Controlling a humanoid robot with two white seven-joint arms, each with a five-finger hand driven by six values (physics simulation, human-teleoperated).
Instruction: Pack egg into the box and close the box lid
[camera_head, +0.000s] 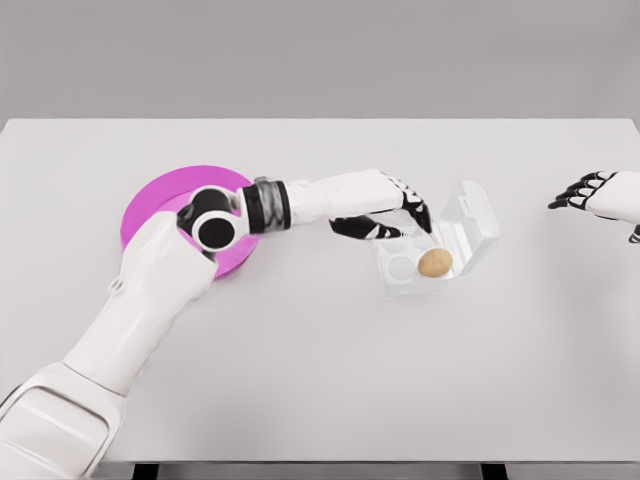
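- The egg (434, 262) is seated in a cup of the box (440, 243), whose lid is raised.
- The left robot hand (392, 212) is held at the box's left edge, fingers loose, nothing gripped.
- The right robot hand (585, 191) is seen apart over the worktop (320, 380), fingers spread.
- A pink plate (165, 200) is partly hidden beneath the left arm.

Egg (434, 263) sits in the box (470, 215) (lid open); left robot hand (385, 212) beside it.

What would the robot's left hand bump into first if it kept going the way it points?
Most likely the clear plastic egg box: the left hand points right, fingertips at its near edge, above the brown egg. Depth is uncertain.
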